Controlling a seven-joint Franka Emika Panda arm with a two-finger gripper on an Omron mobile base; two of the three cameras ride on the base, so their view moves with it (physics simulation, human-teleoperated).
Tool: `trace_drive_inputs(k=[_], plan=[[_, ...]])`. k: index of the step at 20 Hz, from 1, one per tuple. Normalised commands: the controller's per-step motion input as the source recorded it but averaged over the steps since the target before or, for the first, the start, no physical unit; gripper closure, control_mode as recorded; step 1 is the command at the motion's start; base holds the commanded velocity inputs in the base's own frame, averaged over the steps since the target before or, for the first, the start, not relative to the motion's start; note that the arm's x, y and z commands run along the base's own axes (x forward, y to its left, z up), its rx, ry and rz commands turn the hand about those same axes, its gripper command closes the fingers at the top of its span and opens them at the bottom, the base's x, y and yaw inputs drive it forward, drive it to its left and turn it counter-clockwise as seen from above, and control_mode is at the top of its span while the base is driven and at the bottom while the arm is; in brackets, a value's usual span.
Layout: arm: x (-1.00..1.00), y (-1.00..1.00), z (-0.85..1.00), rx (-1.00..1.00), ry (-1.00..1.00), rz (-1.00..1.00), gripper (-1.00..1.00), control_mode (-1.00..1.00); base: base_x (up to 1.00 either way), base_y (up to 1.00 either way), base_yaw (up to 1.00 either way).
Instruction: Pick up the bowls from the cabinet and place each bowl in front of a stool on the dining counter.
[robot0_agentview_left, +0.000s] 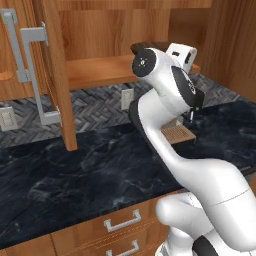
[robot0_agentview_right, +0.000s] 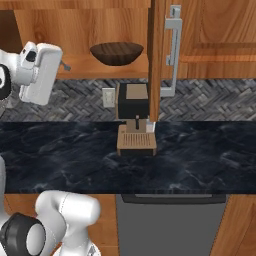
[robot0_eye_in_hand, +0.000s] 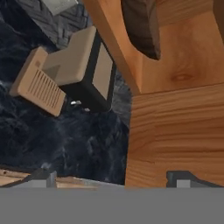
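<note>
**Item: dark bowl on cabinet shelf, gripper standing off, unladen**

- Dark brown bowl (robot0_agentview_right: 117, 53): upright on the wooden shelf of the open cabinet (robot0_agentview_right: 75, 65), near the shelf's front edge, just beside the open door (robot0_agentview_right: 156, 60) with its grey bar handle (robot0_agentview_right: 172, 50).
- Gripper (robot0_eye_in_hand: 113, 179): fingers spread wide, nothing between them. Hand raised at shelf height, outside the cabinet.
- Key relation: in the right base view the bowl lies to the hand's right and deeper in, at about the same height, apart from it. In my judgement the reach must travel sideways and inward along the shelf, keeping off the door edge.
- Coffee machine (robot0_agentview_right: 134, 120): on the black marble counter (robot0_agentview_right: 200, 150) directly under the bowl; a hazard if the hand dips.
- View differences: the right base view shows the whole bowl and its rim; the hand view is rolled, catching only a dark edge of the bowl (robot0_eye_in_hand: 141, 26) above the shelf. In the left base view the arm (robot0_agentview_left: 165, 95) covers most of the bowl.
- Pale bowl: cannot tell where.
</note>
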Motion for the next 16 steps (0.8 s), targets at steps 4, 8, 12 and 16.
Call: trace_drive_inputs(k=[4, 8, 12, 16], plan=[[0.01, 0.04, 0.34, -0.01, 0.0, 0.0, -1.0, -1.0, 0.0, 0.0, 0.0], [0.13, -0.02, 0.04, 0.03, 0.01, 0.0, -1.0, -1.0, 0.0, 0.0, 0.0], [0.44, -0.01, 0.02, 0.01, -0.01, 0.0, -1.0, -1.0, 0.0, 0.0, 0.0], [0.7, 0.0, 0.0, 0.0, 0.0, 0.0, -1.0, -1.0, 0.0, 0.0, 0.0]])
